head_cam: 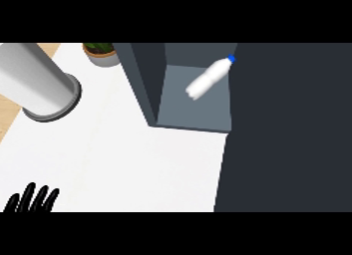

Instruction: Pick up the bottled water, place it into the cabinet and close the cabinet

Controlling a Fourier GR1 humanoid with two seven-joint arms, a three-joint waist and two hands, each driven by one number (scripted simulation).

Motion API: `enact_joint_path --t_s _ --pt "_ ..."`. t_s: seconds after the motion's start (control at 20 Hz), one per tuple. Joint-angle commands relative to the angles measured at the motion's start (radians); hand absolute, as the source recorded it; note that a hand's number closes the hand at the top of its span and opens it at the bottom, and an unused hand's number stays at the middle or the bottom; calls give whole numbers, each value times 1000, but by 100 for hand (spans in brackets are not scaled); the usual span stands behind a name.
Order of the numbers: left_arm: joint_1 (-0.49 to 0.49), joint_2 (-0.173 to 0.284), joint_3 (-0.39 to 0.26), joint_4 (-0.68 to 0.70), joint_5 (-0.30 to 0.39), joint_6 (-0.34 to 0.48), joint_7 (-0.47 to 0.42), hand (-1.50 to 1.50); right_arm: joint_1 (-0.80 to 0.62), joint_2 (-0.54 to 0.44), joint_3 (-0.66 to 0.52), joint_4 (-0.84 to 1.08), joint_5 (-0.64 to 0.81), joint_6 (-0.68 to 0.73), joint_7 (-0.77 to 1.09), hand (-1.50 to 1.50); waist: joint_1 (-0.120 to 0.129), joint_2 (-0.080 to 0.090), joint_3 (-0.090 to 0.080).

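The bottled water (206,79), white with a blue cap (231,59), lies tilted inside the open cabinet (144,79), cap toward the back right, on the grey-blue floor of the compartment. No hand touches it. The cabinet's dark door (292,129) stands swung open and fills the right side of the head view. My left hand (33,199) rests at the lower left edge, fingers straight and pointing up, holding nothing. My right hand does not show.
A large grey cylinder (33,82) with a dark rim leans in at the upper left over the white counter (112,149). A potted plant (101,54) stands at the back, left of the cabinet. Wooden floor shows beyond the counter's left edge.
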Motion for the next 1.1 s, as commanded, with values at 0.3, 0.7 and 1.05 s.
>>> enact_joint_path --t_s 0.3,0.7,1.05 --pt "48 105 61 0 27 -119 -31 -150 -314 -21 112 -29 59 51 253 150 60 13 -6" --pt "49 133 103 13 46 -148 -37 -150 -412 33 126 53 -9 14 319 150 81 23 -11" --pt "46 155 123 12 48 -183 -42 -150 -460 111 75 100 -69 -36 365 150 91 37 -10"
